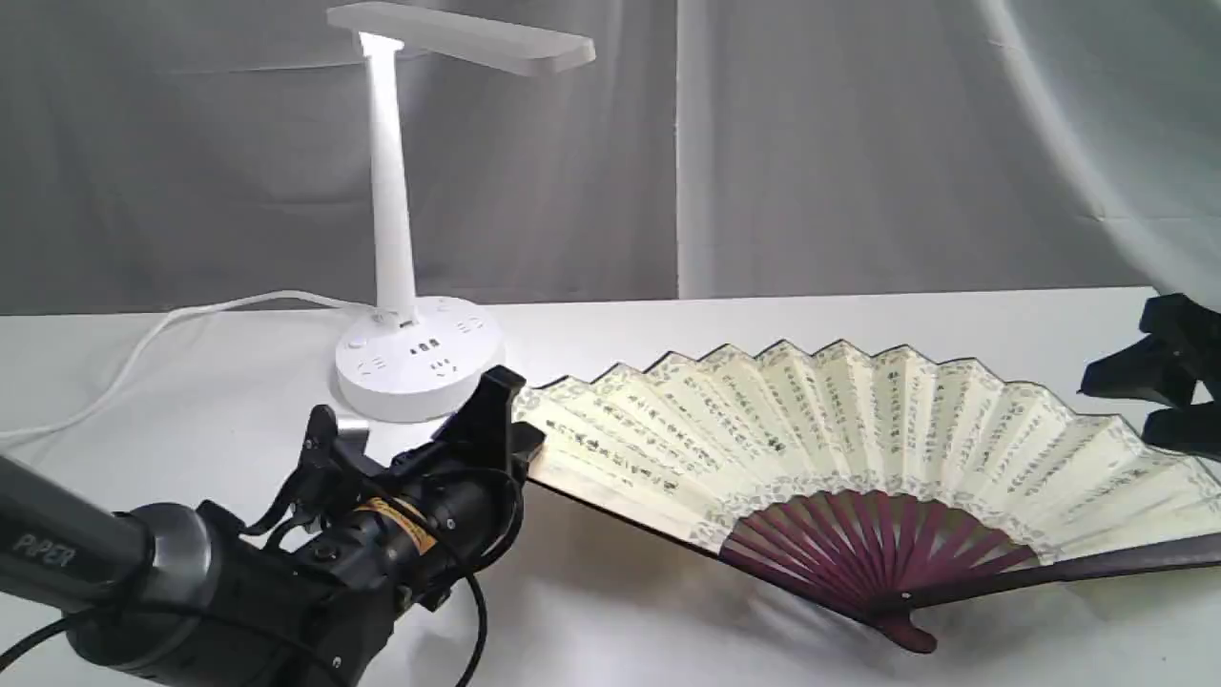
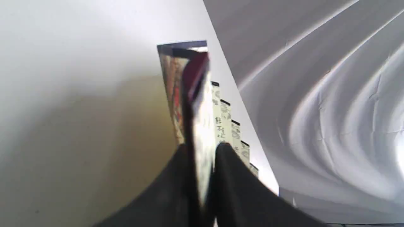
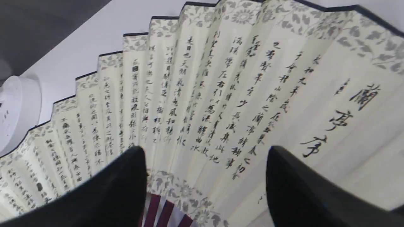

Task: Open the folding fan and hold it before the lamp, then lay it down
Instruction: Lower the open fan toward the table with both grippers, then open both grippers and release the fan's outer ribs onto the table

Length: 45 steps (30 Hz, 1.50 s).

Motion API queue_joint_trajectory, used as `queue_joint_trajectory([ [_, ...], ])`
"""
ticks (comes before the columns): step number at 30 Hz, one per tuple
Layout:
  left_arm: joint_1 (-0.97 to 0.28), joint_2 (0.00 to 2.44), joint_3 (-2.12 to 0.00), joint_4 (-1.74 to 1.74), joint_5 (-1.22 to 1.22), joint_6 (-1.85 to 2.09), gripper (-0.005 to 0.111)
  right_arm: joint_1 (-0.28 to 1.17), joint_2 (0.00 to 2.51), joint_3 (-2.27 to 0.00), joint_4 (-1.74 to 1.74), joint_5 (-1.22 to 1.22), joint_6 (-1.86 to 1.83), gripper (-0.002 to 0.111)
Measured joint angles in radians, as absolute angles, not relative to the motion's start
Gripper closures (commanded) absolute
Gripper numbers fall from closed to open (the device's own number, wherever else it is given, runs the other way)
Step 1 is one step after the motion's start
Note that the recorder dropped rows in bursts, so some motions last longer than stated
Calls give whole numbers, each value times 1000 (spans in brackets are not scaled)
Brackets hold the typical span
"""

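The folding fan (image 1: 858,420) is spread open, its left end held up off the white table (image 1: 668,611), calligraphy side up, its maroon ribs toward the front. My left gripper (image 1: 510,420) is at the fan's left end guard. In the left wrist view its black fingers (image 2: 230,170) close narrowly on the fan's edge (image 2: 202,104). My right gripper (image 1: 1116,410) hovers open over the fan's right side; its fingers (image 3: 293,183) stand wide apart above the paper (image 3: 221,78) with nothing between them. The white lamp (image 1: 391,191) stands behind the fan's left end, and its round base (image 3: 15,107) shows in the right wrist view.
The lamp's white cord (image 1: 143,353) trails left across the table. A grey fabric backdrop (image 1: 858,143) hangs behind the table. The left arm (image 1: 191,572) fills the front left corner.
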<state>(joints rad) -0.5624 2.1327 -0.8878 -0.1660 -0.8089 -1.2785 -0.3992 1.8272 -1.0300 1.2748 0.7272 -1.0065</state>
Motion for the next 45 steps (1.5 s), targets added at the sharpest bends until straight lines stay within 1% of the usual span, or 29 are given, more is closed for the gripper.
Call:
queue_joint_trajectory([
  [2, -561, 2133, -888, -168, -801, -1232, 85, -399, 1827, -1030, 1275, 744, -1007, 52],
  [4, -561, 2133, -888, -170, -796, -1193, 76, -399, 1827, -1030, 1275, 758, -1007, 52],
  [7, -559, 2133, -888, -170, -794, -1165, 56, -399, 1827, -1030, 1275, 770, -1007, 52],
  [8, -559, 2133, -888, -170, -794, -1163, 51, -399, 1827, -1030, 1275, 775, -1007, 52],
  [10, -559, 2133, -888, -170, -797, -1152, 36, -399, 1827, -1030, 1275, 785, -1007, 52],
  [12, -559, 2133, -888, -170, -808, -1106, 29, -399, 1827, -1030, 1275, 797, -1007, 52],
  [18, -554, 2105, -888, -185, -808, -833, 28, -399, 1827, -1030, 1275, 829, -1010, 52],
  [21, -528, 2067, -888, -187, -752, -694, 28, -399, 1827, -1030, 1275, 844, -1013, 52],
  [24, -476, 2026, -888, -193, -661, -633, 28, -399, 1827, -1030, 1273, 850, -1013, 52],
  [28, -388, 1970, -888, -180, -536, -595, 31, -399, 1827, -1030, 1269, 856, -1013, 52],
  [30, -349, 1944, -888, -147, -462, -584, 34, -399, 1827, -1030, 1267, 858, -1013, 53],
  [32, -316, 1919, -888, -93, -396, -582, 41, -397, 1827, -1030, 1258, 858, -1013, 55],
  [38, -236, 1842, -888, 69, -180, -576, 65, -347, 1827, -1030, 1195, 856, -1015, 59],
  [44, -198, 1759, -888, 186, 0, -576, 97, -263, 1824, -1030, 1061, 819, -993, 66],
  [45, -199, 1742, -888, 210, 23, -576, 103, -250, 1822, -1030, 1026, 809, -979, 67],
])
